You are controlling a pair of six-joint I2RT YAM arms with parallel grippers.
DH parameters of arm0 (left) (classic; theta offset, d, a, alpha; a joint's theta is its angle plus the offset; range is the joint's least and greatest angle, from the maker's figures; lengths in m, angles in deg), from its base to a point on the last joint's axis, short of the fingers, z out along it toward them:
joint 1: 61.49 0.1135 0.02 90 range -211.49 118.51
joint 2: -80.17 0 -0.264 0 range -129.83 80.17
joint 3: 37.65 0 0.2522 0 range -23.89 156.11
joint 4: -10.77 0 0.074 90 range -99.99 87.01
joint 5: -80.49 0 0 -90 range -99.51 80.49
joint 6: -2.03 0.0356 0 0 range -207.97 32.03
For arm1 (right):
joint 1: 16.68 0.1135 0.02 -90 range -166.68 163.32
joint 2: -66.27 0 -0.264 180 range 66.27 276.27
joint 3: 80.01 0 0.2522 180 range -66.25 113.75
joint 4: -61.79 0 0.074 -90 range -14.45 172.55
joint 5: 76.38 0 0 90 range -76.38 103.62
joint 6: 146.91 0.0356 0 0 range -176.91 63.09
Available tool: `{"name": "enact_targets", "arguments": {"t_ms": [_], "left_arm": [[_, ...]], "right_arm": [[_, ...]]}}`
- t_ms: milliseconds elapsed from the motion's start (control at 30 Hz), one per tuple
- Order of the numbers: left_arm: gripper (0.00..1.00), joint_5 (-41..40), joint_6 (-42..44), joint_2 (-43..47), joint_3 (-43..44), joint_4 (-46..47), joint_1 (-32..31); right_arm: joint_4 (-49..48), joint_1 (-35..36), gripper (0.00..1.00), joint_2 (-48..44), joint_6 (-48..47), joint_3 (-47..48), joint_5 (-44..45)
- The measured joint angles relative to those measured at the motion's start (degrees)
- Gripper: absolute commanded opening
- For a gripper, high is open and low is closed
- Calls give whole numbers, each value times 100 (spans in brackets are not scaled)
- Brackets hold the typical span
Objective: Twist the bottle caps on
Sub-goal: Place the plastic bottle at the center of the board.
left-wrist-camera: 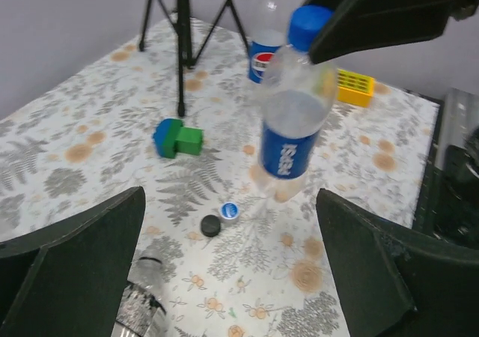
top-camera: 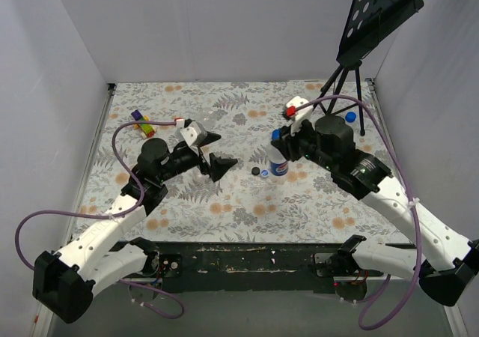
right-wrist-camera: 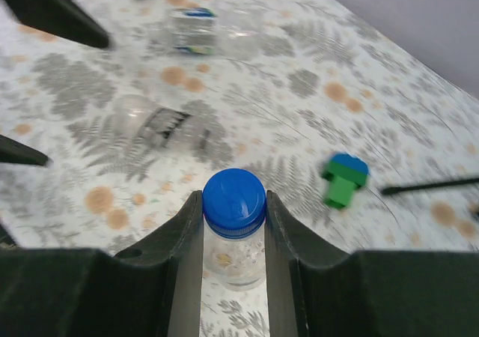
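Observation:
A clear bottle with a blue-and-white label is held upright above mid-table; it also shows in the left wrist view. My right gripper is shut on its blue cap, one finger on each side. My left gripper is open and empty, left of that bottle. A black cap and a paler blue-and-white cap lie loose on the table between the left gripper and the bottle. A second capped bottle stands behind. Two uncapped bottles lie on their sides.
A green-and-blue toy block lies near a black tripod stand at the back right. A yellow block and multicoloured blocks lie on the floral tablecloth. White walls enclose three sides.

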Motion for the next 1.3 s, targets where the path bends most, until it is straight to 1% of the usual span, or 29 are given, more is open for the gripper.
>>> {"name": "enact_targets", "arguments": {"t_ms": [100, 233, 300, 333, 433, 600, 767, 967, 1300], "left_arm": [[98, -892, -186, 179, -133, 109, 7], [98, -2708, -697, 376, -262, 181, 101], [98, -3602, -1005, 474, -343, 205, 317], [98, -3915, -1141, 527, -382, 208, 420], [98, -4509, -1451, 654, -450, 212, 699], [98, -4870, -1547, 678, -455, 258, 791], [98, -5016, -1488, 763, -487, 319, 791], [98, -5117, -1421, 868, -487, 433, 791], [98, -5123, -1397, 872, -490, 444, 791]], "right_arm": [[-2, -422, 3, -444, 155, -420, 765], [-129, -1147, 3, -1147, 306, -1091, 1480], [-238, -1547, 3, -1458, 382, -1375, 1744], [-315, -1744, 3, -1576, 413, -1493, 1847], [-560, -2302, 3, -1779, 468, -1755, 1976], [-1040, -3056, 3, -1816, 564, -2122, 1954], [-1381, -3447, 3, -1816, 713, -2562, 1740], [-1753, -3604, 3, -1895, 778, -3025, 1593], [-1893, -3613, 3, -1904, 752, -3095, 1373]]}}
